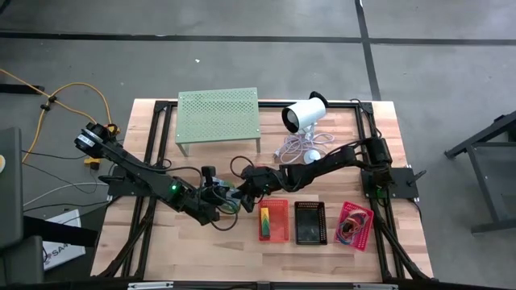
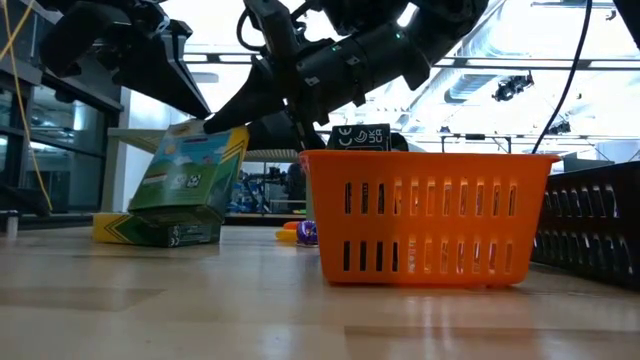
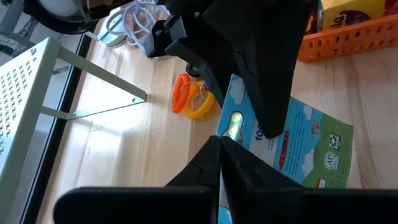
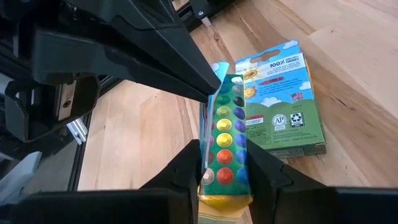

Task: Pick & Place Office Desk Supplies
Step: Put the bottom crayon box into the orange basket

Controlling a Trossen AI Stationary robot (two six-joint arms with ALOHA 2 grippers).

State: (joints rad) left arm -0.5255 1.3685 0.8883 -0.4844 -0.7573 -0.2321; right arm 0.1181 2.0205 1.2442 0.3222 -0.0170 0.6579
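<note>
Left of the red basket (image 1: 273, 220), right gripper (image 4: 219, 163) is pinching an upright green pack (image 4: 225, 138), apparently above another pack (image 4: 281, 102); left gripper (image 3: 220, 142) is sitting closed, empty, alongside.

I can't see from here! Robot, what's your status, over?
Right gripper clamped on green pack. Left gripper shut, crowding it. Second pack flat on table.

Wooden table (image 1: 161, 242) carries three baskets (image 1: 273, 221), green stand (image 1: 218, 117), white device (image 1: 304, 115)
</note>
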